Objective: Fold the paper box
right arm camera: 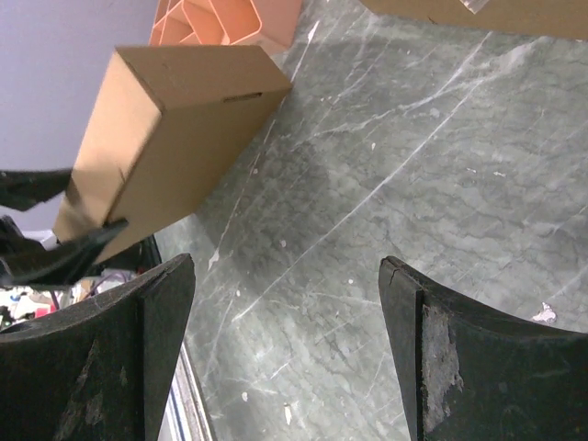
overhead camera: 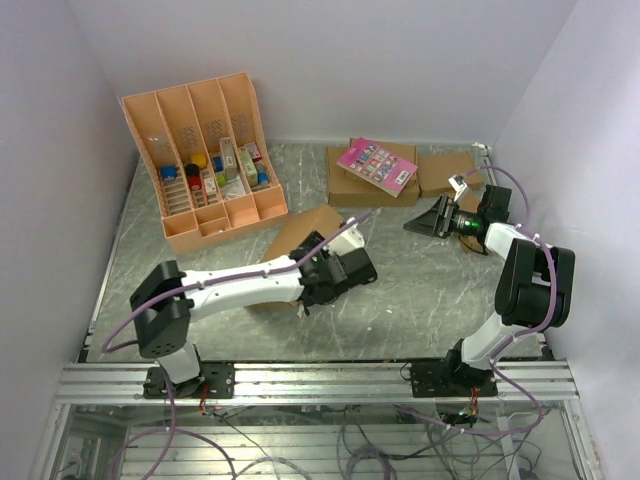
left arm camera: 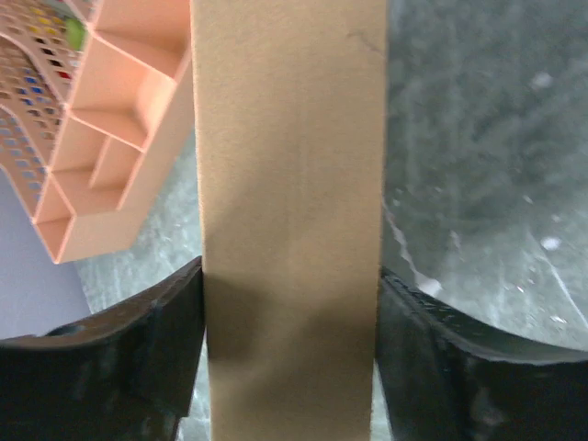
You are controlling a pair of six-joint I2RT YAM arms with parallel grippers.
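Observation:
The paper box (overhead camera: 305, 228) is a plain brown closed carton, tipped up over the table's middle. My left gripper (overhead camera: 312, 272) reaches over its near end, and both fingers are at the carton's sides (left arm camera: 289, 184), but it is opening. In the right wrist view the same box (right arm camera: 175, 129) is tipped up on one edge, with the left gripper's dark fingers at its lower left end. My right gripper (overhead camera: 430, 220) hovers at the right, pointing left. It is open (right arm camera: 287, 276), with only bare marble between its fingers.
An orange-tan compartment tray (overhead camera: 205, 160) with small items stands at the back left, close to the box (left arm camera: 119, 119). Two smaller brown boxes (overhead camera: 350, 185) (overhead camera: 445, 175) lie at the back right, with a pink card (overhead camera: 377, 165) on one. White walls close in on both sides.

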